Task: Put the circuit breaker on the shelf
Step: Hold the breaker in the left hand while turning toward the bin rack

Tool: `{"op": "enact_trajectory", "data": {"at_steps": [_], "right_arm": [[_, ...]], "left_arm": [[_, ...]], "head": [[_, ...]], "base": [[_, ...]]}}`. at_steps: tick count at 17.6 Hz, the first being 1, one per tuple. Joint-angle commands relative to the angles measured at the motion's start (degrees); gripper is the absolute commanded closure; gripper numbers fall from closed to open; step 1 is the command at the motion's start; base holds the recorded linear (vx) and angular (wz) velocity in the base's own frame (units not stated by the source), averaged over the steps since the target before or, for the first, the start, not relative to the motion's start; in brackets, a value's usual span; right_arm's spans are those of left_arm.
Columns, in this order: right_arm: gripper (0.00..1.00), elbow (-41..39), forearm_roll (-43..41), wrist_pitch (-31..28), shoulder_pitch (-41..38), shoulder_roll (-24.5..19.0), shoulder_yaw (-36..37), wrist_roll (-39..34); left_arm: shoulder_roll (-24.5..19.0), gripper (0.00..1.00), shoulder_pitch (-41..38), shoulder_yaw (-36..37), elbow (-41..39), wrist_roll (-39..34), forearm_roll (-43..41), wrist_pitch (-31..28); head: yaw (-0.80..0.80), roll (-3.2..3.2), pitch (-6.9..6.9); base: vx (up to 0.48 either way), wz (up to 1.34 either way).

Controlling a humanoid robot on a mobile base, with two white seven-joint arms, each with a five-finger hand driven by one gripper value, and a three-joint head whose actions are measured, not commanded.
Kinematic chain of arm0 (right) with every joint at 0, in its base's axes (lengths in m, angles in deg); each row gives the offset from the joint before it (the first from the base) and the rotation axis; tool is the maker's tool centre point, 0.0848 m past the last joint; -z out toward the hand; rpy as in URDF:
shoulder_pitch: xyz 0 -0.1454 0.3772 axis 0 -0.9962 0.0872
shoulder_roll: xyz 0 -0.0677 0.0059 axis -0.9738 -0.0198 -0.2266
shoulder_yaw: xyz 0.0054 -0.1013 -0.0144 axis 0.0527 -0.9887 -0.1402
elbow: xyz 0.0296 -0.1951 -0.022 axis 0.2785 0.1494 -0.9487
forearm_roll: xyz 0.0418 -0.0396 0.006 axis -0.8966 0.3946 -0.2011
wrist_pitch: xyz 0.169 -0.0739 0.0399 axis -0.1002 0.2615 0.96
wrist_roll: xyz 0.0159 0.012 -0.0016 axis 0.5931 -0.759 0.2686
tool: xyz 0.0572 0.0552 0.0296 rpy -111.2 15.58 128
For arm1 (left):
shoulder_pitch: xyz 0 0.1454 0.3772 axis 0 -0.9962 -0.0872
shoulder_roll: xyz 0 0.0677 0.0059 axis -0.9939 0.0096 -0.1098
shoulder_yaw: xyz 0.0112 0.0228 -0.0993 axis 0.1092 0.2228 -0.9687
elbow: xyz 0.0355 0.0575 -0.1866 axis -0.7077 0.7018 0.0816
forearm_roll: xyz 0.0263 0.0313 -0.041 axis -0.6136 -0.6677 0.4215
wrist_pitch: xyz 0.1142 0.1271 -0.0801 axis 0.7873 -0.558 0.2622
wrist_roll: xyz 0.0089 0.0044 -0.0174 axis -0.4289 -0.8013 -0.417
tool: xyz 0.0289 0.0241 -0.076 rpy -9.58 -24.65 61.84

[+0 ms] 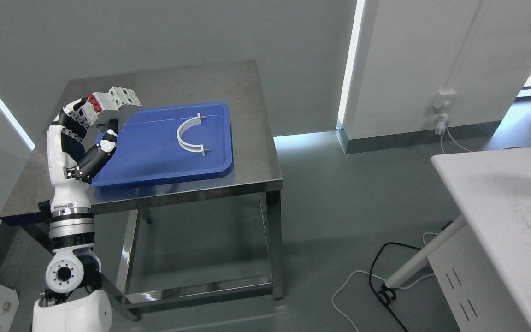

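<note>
1. The left hand (91,121) held a white and red circuit breaker (111,103) above the steel table (242,92), fingers wrapped round it.
2. A blue tray (155,157) lay on the table.
3. A white curved bracket (191,134) rested in the tray.

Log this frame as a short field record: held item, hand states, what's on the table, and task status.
held item: white circuit breaker with red part, gripped in the left hand, raised over the tray's left edge
right hand: not in view
work surface: steel table carrying a blue tray
tray contents: one white semicircular bracket
other: white counter at right, cables on the floor
shelf: none visible
task status: breaker in hand, not yet placed
</note>
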Motion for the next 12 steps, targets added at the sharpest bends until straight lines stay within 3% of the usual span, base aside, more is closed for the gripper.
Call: {"op": "enact_trajectory", "data": {"at_steps": [1,8,12], "right_arm": [[0.00,0.0,0.0,-3.2,0.0,1.0,-1.1,0.0],[0.00,0.0,0.0,-3.2,0.0,1.0,-1.1,0.0],[0.00,0.0,0.0,-3.2,0.0,1.0,-1.1,0.0]], "left_arm": [[-0.8,0.91,-0.1,-0.5,-3.0,0.0,-0.4,0.1],[-0.8,0.91,0.1,-2.7,-5.6,0.0,-0.4,-0.7],[-1.1,0.90,0.8,-5.4,-5.7,0.1,-0.5,-6.1]], "head": [[0.00,0.00,0.00],[0.00,0.00,0.00],[0.00,0.00,0.00]], "base": [[-0.238,-0.23],[-0.323,-0.13],[-0.294,-0.01]]}}
